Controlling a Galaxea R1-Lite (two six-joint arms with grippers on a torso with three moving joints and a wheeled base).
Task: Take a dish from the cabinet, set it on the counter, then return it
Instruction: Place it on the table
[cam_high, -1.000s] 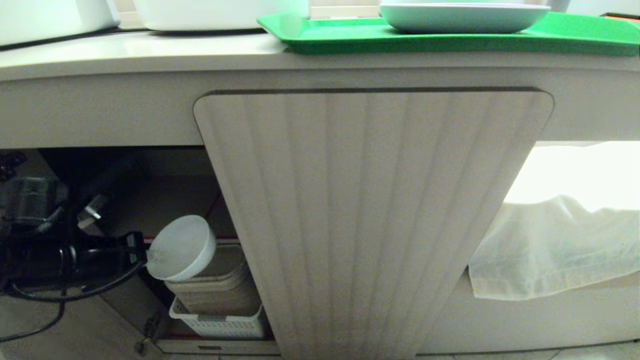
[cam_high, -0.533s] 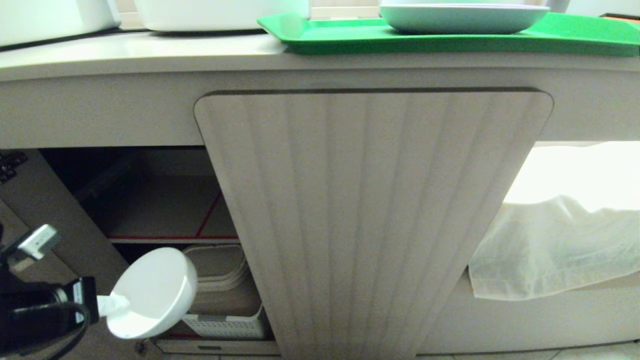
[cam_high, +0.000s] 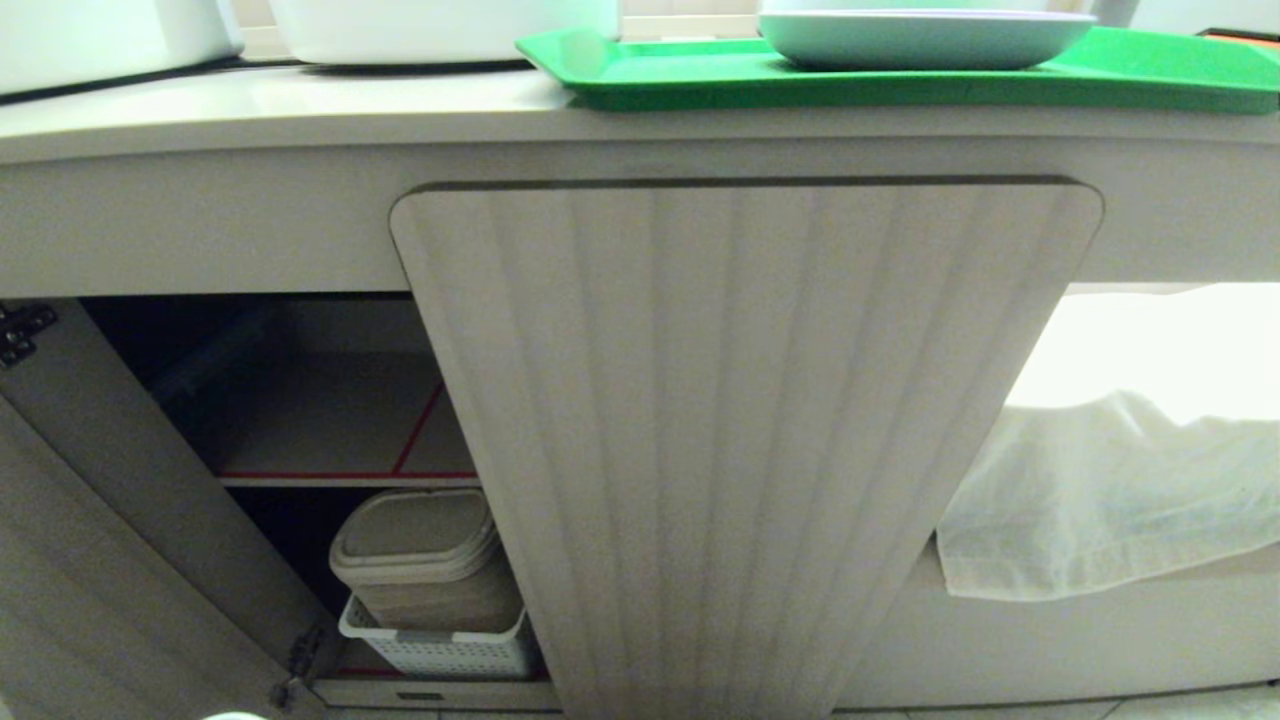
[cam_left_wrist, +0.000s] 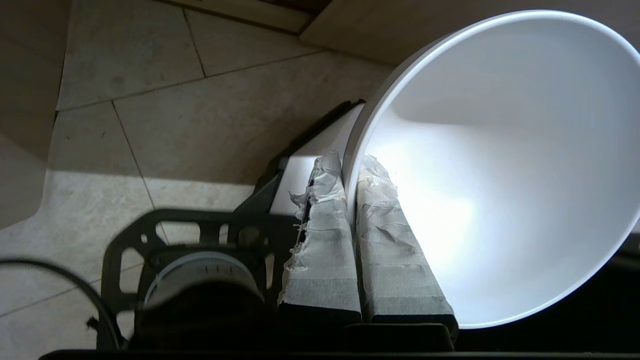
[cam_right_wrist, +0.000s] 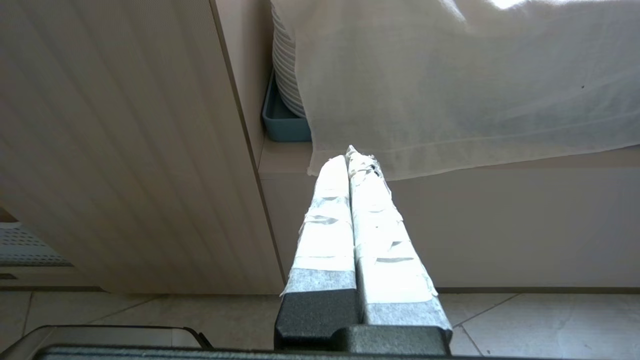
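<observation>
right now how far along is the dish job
Done: the dish is out of the cabinet, whose shelf shows no bowl. In hand: the left end effector pinches the dish's rim above floor tiles. The right end effector idles, shut. Left: setting it on the counter, then returning it.

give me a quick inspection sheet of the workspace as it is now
surface: counter carries a green tray holding a pale plate, plus white pots
job's things: white bowl gripped by its rim, out over the floor tiles; cabinet left door open
clutter: lidded container in a white basket; white cloth
grippers: left gripper shut on the bowl; right gripper shut, empty, by the cloth
cables: black cable
surroundings: closed fluted door
</observation>
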